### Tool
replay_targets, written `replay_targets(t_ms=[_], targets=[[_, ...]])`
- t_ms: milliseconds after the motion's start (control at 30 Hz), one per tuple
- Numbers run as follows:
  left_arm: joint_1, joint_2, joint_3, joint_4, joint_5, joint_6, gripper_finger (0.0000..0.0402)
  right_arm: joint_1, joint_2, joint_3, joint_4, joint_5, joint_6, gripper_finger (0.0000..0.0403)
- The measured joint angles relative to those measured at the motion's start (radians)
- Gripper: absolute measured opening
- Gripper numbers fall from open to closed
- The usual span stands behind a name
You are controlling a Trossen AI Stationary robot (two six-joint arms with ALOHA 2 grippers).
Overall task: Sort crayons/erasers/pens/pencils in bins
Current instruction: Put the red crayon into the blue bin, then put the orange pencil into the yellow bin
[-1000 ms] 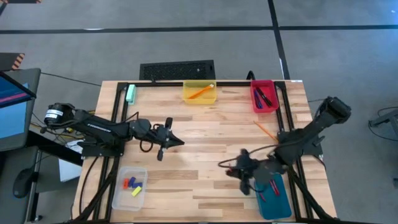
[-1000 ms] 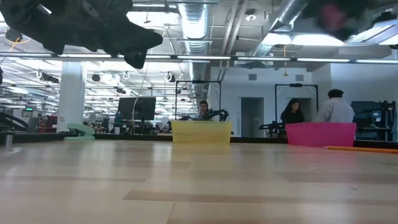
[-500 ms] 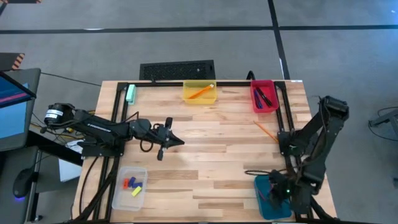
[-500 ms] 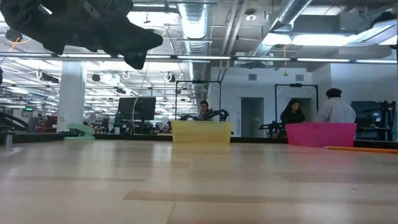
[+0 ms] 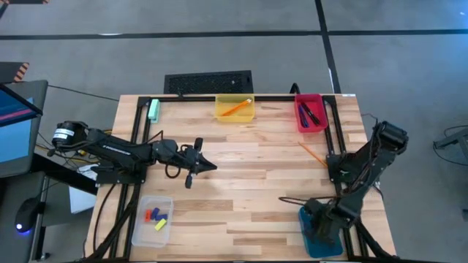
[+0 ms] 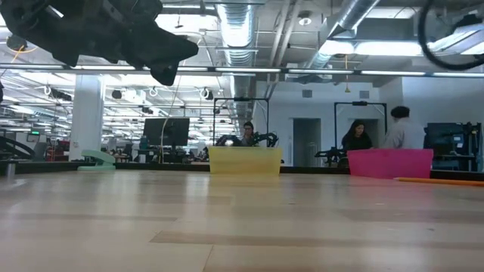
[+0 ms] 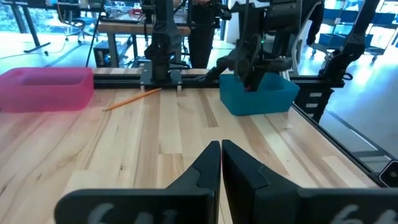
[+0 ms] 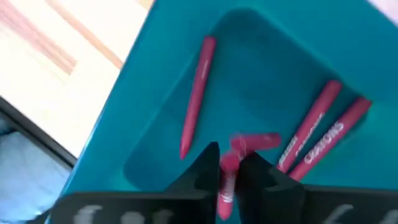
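My right gripper (image 8: 225,155) hangs over the teal-blue bin (image 5: 329,247) at the table's near right corner, pointing down into it, shut on a red crayon (image 8: 226,180). Four other red crayons (image 8: 196,96) lie on the bin's floor. My left gripper (image 7: 221,155) is shut on nothing and hovers above the table's left middle (image 5: 201,165). The yellow bin (image 5: 235,109) holds an orange pencil. Dark pens lie in the red bin (image 5: 310,114), and small erasers in the clear bin (image 5: 152,219). One orange pencil (image 5: 312,153) lies flat on the table at the right. My right gripper pinches a red crayon (image 8: 225,186) between its two fingers and comes at it from above. The crayon's free end (image 8: 231,160) sticks out just past the fingertips, clear of the teal-blue bin's floor. How far back it reaches between the fingers is hidden.
A pale-green block (image 5: 153,109) lies at the far left corner. A dark keyboard (image 5: 208,82) sits beyond the far edge. Black frame rails run along the left and right sides. Bare wood lies between the two arms. People stand in the room behind the table.
My right gripper has moved from the table just left of the teal-blue bin toward the right and near edges, ending above the bin and tipped down into it, with the arm folded lower. The left arm has kept still.
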Motion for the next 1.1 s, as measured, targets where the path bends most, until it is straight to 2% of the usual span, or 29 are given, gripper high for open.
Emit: replay_targets(t_ms=[233,433,600,700,767,867,967,1033,1100], targets=[[0.000,0.000,0.000,-0.013,-0.008,0.008,0.0006,-0.098,0.022,0.000,-0.015,-0.080,-0.138,0.0112],[0.000,0.000,0.000,-0.033,-0.009,0.010,0.0006,-0.138,-0.009,0.007,-0.024,-0.158,-0.179,0.0169],[0.000,0.000,0.000,-0.036,-0.010,0.010,0.0006,-0.131,-0.078,0.067,-0.065,-0.160,-0.242,0.0185],[0.000,0.000,0.000,-0.044,-0.014,0.001,0.0006,-0.129,-0.139,0.090,-0.120,-0.125,-0.286,0.0165],[0.000,0.000,0.000,-0.055,-0.042,-0.006,0.0006,-0.138,-0.185,0.090,-0.166,-0.065,-0.314,0.0137],[0.000,0.001,0.000,-0.068,-0.065,-0.007,0.0006,-0.172,-0.245,0.073,-0.207,0.041,-0.390,0.0080],[0.000,0.001,0.000,-0.061,-0.068,-0.005,0.0006,-0.236,-0.292,0.047,-0.207,0.132,-0.539,0.0019],[0.000,0.001,0.000,-0.060,-0.068,-0.003,0.0006,-0.297,-0.322,0.020,-0.188,0.199,-0.647,0.0009],[0.000,0.001,0.000,-0.060,-0.072,-0.001,0.0006,-0.379,-0.349,-0.017,-0.187,0.218,-0.726,0.0014]])
